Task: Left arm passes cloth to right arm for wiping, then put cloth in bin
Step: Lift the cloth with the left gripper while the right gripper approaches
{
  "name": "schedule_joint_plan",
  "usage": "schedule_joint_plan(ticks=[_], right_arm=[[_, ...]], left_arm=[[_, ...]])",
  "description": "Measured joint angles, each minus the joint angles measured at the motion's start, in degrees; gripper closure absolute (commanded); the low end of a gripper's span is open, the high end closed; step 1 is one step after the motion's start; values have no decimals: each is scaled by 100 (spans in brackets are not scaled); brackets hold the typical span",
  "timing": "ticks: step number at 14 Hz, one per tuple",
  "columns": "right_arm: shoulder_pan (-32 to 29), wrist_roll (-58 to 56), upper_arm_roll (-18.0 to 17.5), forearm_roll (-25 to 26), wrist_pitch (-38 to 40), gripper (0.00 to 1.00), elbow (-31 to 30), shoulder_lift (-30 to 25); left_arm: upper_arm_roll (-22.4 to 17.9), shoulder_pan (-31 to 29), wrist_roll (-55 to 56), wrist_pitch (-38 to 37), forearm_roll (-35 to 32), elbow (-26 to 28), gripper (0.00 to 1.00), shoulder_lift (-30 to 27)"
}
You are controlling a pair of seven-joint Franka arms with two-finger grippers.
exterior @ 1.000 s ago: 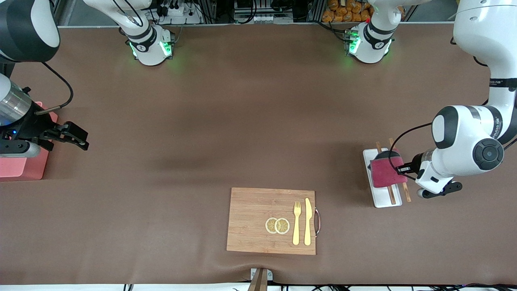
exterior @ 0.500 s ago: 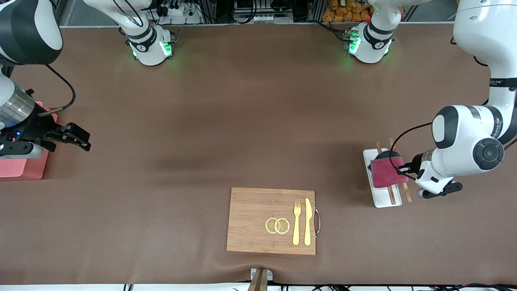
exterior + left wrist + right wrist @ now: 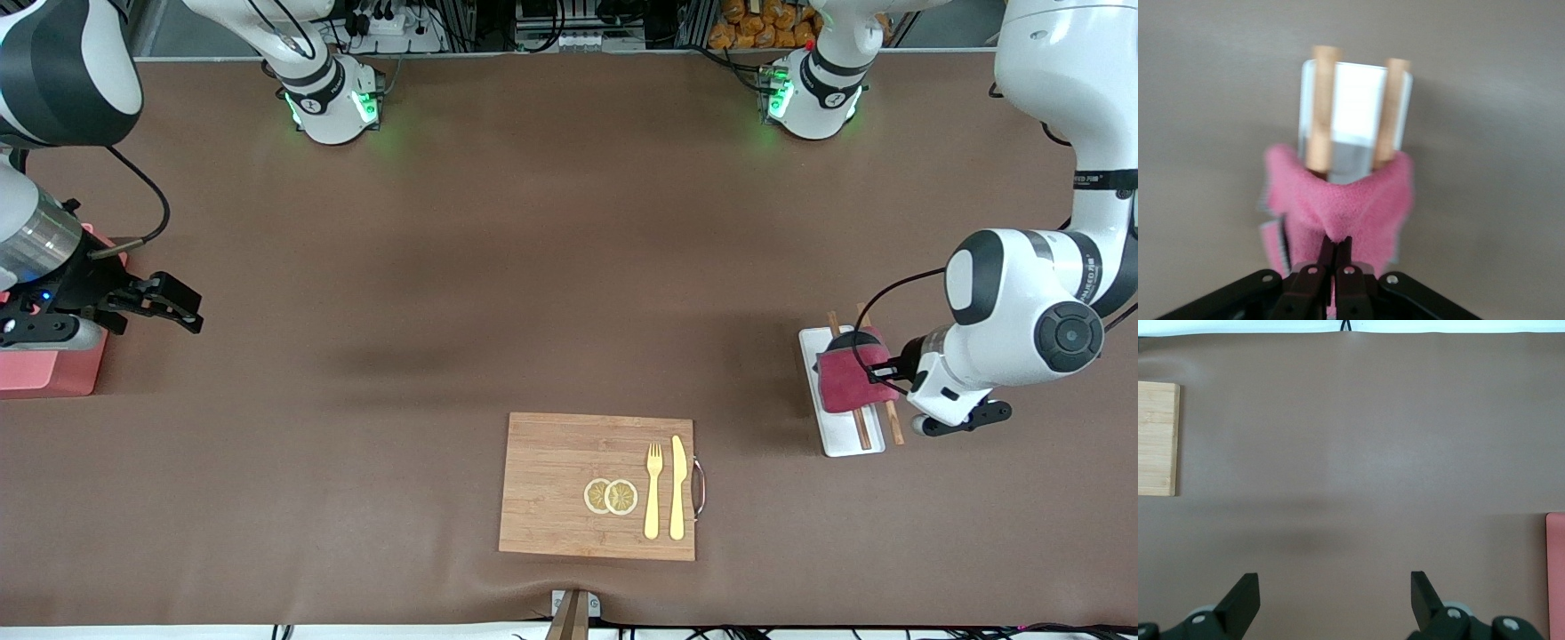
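Observation:
The maroon-red cloth lies over two wooden sticks on a white tray toward the left arm's end of the table. My left gripper is shut on the cloth's edge. In the left wrist view the cloth is bunched at the closed fingertips, with the tray under it. My right gripper is open and empty beside the pink bin at the right arm's end. The right wrist view shows the open gripper over bare table and the bin's edge.
A wooden cutting board with two lemon slices, a yellow fork and a yellow knife lies near the front camera at mid-table; its corner shows in the right wrist view. The arm bases stand at the table's top edge.
The left gripper has pulled the cloth's edge up slightly, bunching it on the tray. The right gripper has stayed beside the bin.

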State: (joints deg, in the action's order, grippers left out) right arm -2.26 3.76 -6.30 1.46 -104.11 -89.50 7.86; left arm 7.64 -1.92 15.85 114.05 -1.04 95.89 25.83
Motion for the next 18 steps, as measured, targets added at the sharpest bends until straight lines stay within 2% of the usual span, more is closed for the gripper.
schedule_joint_plan(ticks=[3,5,8,10,12,16,18], right_arm=[[11,217,-2,-5,1,0,-21,0],[89,655,-8,-8,11,0,-31,0],[298,1766,-33,-114,133,0,-33,1],[378,2325,-39,-574,242,0,-38,3],[387,2929,-40,-1001,334,0,-43,7],[458,4055,-50,-1710,508,0,-79,53],[458,4529,-35,-2256,700,0,-117,120]], left_arm=[[512,56,320,-323,4,-47,100,-386],[1063,75,996,-374,38,-82,100,-561],[1882,307,2872,-357,180,-330,100,-541],[2068,766,4101,-270,390,-701,100,-366],[2082,1376,5407,230,508,-1156,100,-54],[2082,2325,7699,2279,528,-1523,100,620],[2078,2623,8586,3055,529,-1695,100,882]])
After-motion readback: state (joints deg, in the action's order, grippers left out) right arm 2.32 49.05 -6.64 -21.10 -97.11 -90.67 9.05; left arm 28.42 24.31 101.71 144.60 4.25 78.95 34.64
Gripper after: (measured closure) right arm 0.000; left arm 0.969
